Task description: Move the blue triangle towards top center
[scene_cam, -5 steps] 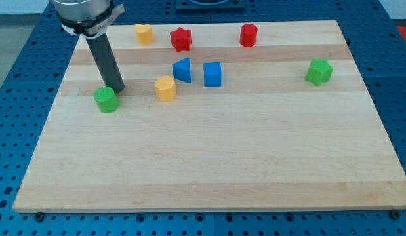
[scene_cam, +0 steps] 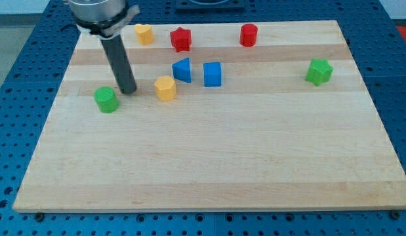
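Observation:
The blue triangle (scene_cam: 182,70) lies on the wooden board (scene_cam: 209,164), left of centre in the upper part, with a blue cube (scene_cam: 212,74) just to its right. My tip (scene_cam: 128,91) rests on the board to the triangle's lower left, between a green cylinder (scene_cam: 106,99) on its left and a yellow hexagon block (scene_cam: 165,88) on its right. The tip touches neither of them. The dark rod rises from the tip toward the view's top left.
A yellow heart-like block (scene_cam: 144,33), a red star (scene_cam: 181,39) and a red cylinder (scene_cam: 248,35) sit along the board's top edge. A green star-like block (scene_cam: 319,71) sits at the right.
My tip has slid to the right, away from the green cylinder and toward the yellow hexagon block. No block has moved.

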You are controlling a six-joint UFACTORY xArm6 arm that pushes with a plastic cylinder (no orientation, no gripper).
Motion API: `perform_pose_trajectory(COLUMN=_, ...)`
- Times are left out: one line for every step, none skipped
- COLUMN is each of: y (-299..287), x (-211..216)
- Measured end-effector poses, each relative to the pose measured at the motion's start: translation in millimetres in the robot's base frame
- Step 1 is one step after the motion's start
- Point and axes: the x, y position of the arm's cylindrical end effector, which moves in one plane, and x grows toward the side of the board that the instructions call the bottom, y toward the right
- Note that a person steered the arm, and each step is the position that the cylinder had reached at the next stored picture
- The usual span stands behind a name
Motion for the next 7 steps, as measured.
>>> perform_pose_trajectory(y=19, x=0)
perform_pose_trajectory(y=31, x=-14)
perform_pose_trajectory(y=62, x=-23)
perform_pose_trajectory(y=82, x=-23)
perform_pose_trajectory(y=82, x=-31)
perform_pose_trajectory(y=90, x=-51)
perform_pose_trajectory(y=109, x=-54)
